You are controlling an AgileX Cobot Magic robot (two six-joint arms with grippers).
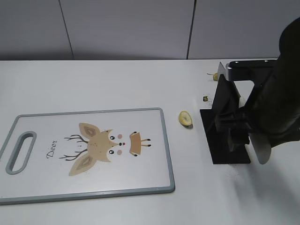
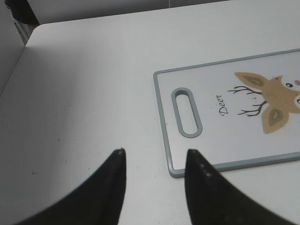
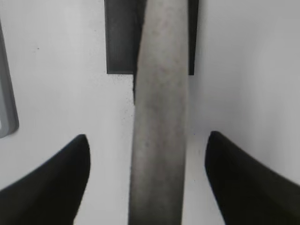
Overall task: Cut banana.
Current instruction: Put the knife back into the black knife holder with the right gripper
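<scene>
A small yellow banana piece (image 1: 185,118) lies on the table just right of the deer cutting board (image 1: 93,187). A banana stub (image 1: 215,76) lies farther back. A white knife handle (image 3: 159,117) sticks out of a black knife stand (image 1: 224,145). My right gripper (image 3: 147,140) is open, with one finger on each side of the handle and a gap to both. The handle's end also shows in the exterior view (image 1: 261,149) under the right arm. My left gripper (image 2: 154,154) is open and empty over the table, by the cutting board's (image 2: 225,75) handle-hole end.
A tiny dark crumb (image 1: 205,98) lies near the stand. The right arm (image 1: 281,93) covers the table's right side. The table's left edge (image 2: 18,56) is near the left gripper.
</scene>
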